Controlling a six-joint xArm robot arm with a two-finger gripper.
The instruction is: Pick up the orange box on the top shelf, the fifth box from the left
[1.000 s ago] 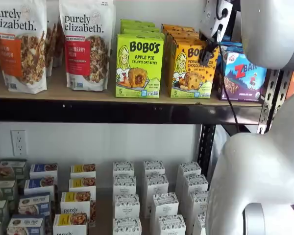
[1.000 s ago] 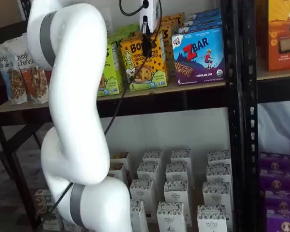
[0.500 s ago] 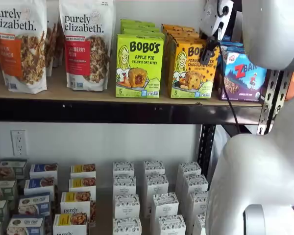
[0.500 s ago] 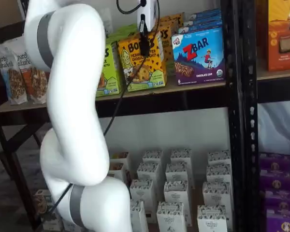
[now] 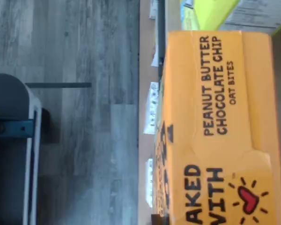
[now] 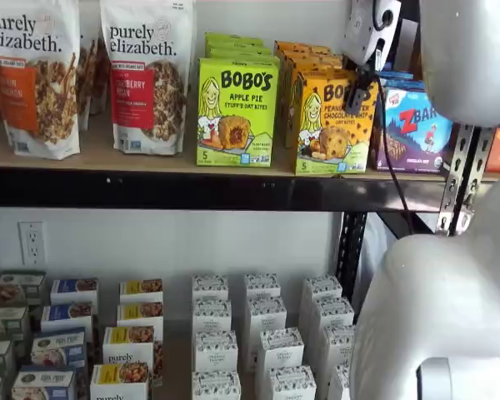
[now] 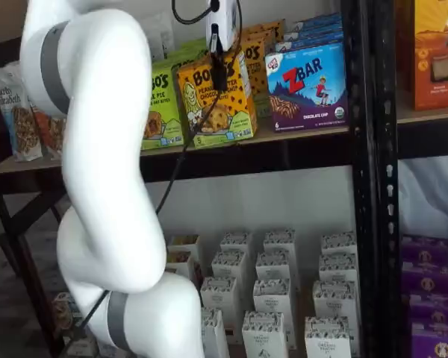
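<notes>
The white arm point(image 7: 104, 171) stands nearest, rising from the floor in a tall bend and reaching over to the top shelf point(image 6: 150, 162). Its gripper point(image 6: 356, 90) hangs from a white body in front of the orange box point(image 6: 335, 118). In both shelf views the black fingers sit against the top of the box's front, and the box is tilted, leaning out of line with the row behind it. The fingers look closed on its upper edge. The wrist view shows the box's top filling about a third of the picture, on the right, with grey floor point(image 5: 65, 117) below. The box stands at the shelf's front edge, between a green box point(image 6: 237, 108) and a blue box point(image 6: 412, 127).
</notes>
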